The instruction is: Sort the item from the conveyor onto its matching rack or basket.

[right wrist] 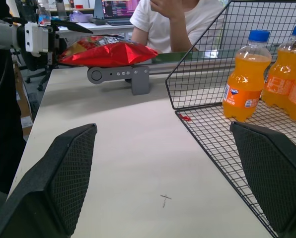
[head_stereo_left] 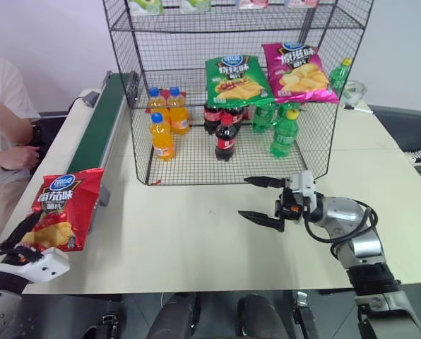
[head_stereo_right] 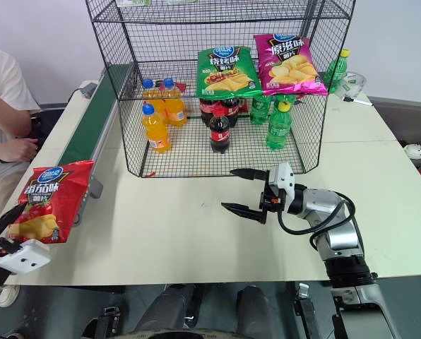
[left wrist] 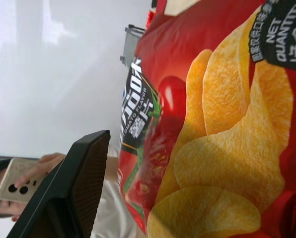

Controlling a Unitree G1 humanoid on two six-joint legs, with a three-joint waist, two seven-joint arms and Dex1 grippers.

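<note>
The item, a shiny red crisp bag, lies at the near end of the conveyor and hangs over the table's left front corner. My left gripper is open at the bag's near end. One black finger stands a little apart from the foil, and the bag hides the other. The right wrist view shows the bag resting on the belt's grey end piece. My right gripper is open and empty over the table, pointing left in front of the rack.
On a rack shelf lie a green crisp bag and a magenta crisp bag. Orange bottles, cola bottles and green bottles stand on the bottom tier. A person sits left of the conveyor.
</note>
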